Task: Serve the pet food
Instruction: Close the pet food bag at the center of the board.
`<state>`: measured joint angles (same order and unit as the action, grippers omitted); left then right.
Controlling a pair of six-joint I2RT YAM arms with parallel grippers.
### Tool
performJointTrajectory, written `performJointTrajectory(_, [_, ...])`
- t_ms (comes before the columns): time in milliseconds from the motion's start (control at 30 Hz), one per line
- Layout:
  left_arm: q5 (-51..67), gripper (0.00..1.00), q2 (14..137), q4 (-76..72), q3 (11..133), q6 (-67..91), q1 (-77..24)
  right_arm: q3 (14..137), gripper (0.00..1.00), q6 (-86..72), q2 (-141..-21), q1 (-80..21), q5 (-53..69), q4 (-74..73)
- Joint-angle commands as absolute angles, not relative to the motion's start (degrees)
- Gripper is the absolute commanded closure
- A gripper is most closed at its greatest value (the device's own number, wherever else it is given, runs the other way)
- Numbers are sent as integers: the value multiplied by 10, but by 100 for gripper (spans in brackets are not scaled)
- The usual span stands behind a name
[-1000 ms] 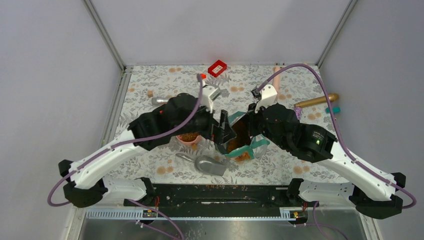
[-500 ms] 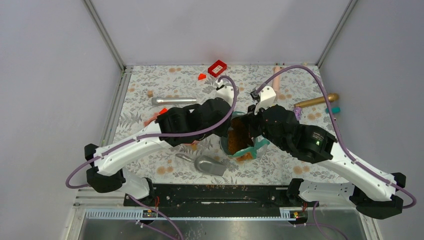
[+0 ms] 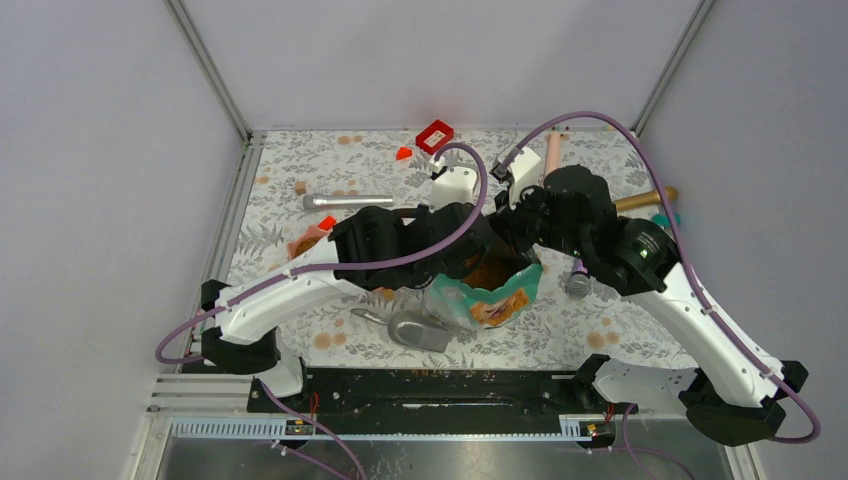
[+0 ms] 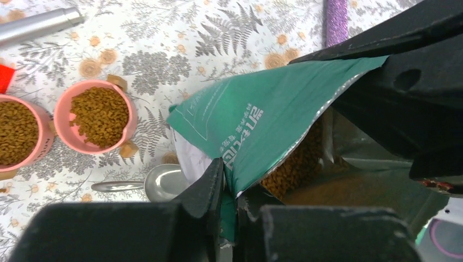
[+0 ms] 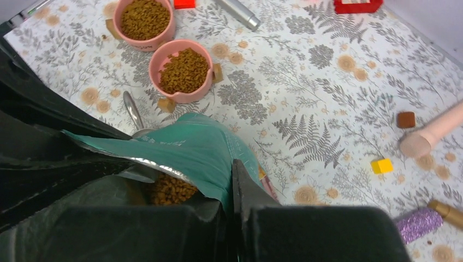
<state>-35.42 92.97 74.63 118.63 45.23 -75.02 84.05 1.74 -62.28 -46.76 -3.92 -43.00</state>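
Left wrist view, bottom centre: pinching the near lip of the green pouch point(image 4: 262, 114) with the left claw point(image 4: 229, 177), fingers pressed almost together on the foil. Spread wide only a second ago, so a fresh grab. Right of centre, inside the open mouth: brown kibble point(image 4: 295, 166). At the left edge: two pink bowls point(image 4: 98, 117), both already holding kibble, and just below them a metal scoop point(image 4: 164, 183).

Right wrist view, bottom centre: pinching the opposite lip with the right claw point(image 5: 235, 174), pressed tight on the foil. More kibble at lower left, inside the mouth; the same bowls at upper left.

Top view, centre: held between both arms, mouth up, dog face toward the lower edge. Raised and stood more upright than a second ago, just above the scoop. Probably now held by both lips, ready for tipping or scooping; with both bowls filled, likely late in the serving.
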Motion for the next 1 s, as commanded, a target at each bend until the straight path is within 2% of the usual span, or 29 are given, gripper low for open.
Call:
performJointTrajectory(0, [-496, 100, 895, 835, 1270, 487, -745, 902, 100, 105, -653, -396, 41, -443])
performJointTrajectory(67, [-524, 100, 901, 831, 1258, 487, -727, 921, 97, 108, -678, -387, 94, -456])
performJointTrajectory(167, [-467, 100, 922, 820, 1240, 480, -651, 938, 93, 118, -707, -383, 143, -473])
performJointTrajectory(233, [-416, 100, 936, 802, 1216, 471, -606, 932, 85, 138, -715, -382, 166, -466])
performJointTrajectory(333, [-393, 100, 967, 805, 1220, 464, -571, 944, 76, 135, -727, -379, 166, -453])
performJointTrajectory(467, [-389, 100, 982, 821, 1218, 466, -558, 997, 58, 104, -733, -378, 157, -463])
performJointTrajectory(500, [-384, 100, 980, 816, 1205, 464, -559, 997, 52, 93, -727, -378, 149, -456])
performJointTrajectory(667, [-351, 100, 976, 798, 1188, 451, -557, 924, 6, 80, -640, -378, 77, -414])
performJointTrajectory(700, [-351, 100, 978, 798, 1188, 448, -557, 909, 1, 74, -620, -377, 67, -410])
performJointTrajectory(967, [-328, 100, 961, 790, 1189, 427, -556, 799, 2, 95, -523, -377, 132, -393])
